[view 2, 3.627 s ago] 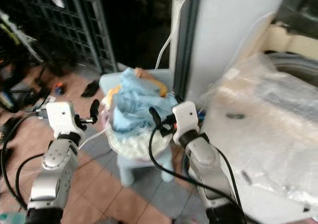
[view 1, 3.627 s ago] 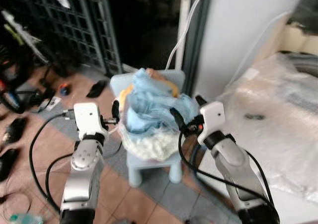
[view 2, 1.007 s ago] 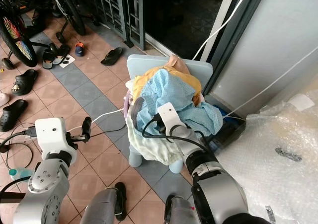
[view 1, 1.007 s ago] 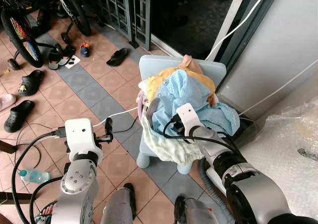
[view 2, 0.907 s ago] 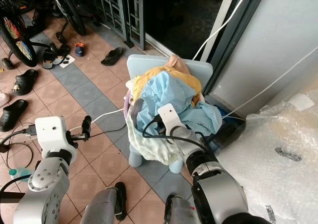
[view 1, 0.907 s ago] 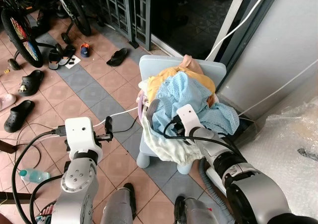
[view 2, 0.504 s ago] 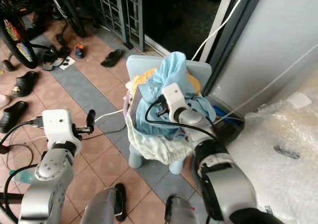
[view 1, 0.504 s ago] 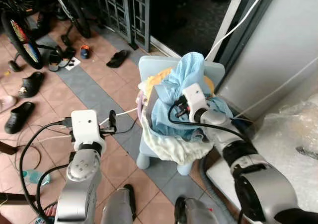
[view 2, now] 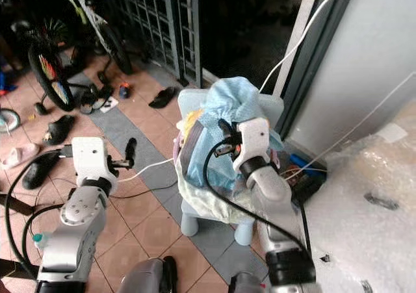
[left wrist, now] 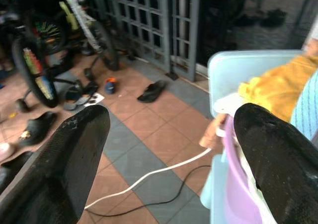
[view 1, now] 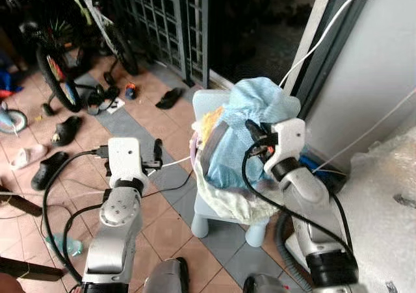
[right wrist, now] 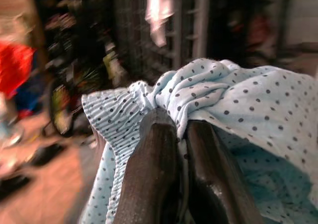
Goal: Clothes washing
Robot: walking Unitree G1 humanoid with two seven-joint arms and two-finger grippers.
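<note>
Right wrist view — right hand (right wrist: pixel 174 127) pinching blue dotted garment (right wrist: pixel 238 100); left hand (left wrist: pixel 169 149) spread, apart from it.

Light blue plastic chair (view 1: pixel 207 210) stands on tiled floor (view 1: pixel 156 225), heaped laundry pile (view 1: pixel 227 176) on its seat. Left of chair: white cable (view 1: pixel 172 165), black sandals (view 1: pixel 170 98), bicycle (view 1: pixel 62 69). Behind chair: dark doorway (view 1: pixel 257 20). Right of chair: bubble-wrapped surface (view 1: pixel 390 221).

Both arms were silver-grey metal with rounded segments and black bands near the elbows, each ending in a white boxy wrist housing. Black cables looped from each housing down along the arm. The left gripper (left wrist: pixel 164 149) and right gripper (right wrist: pixel 179 149) each carried two long black fingers with a matte, slightly scuffed finish.
</note>
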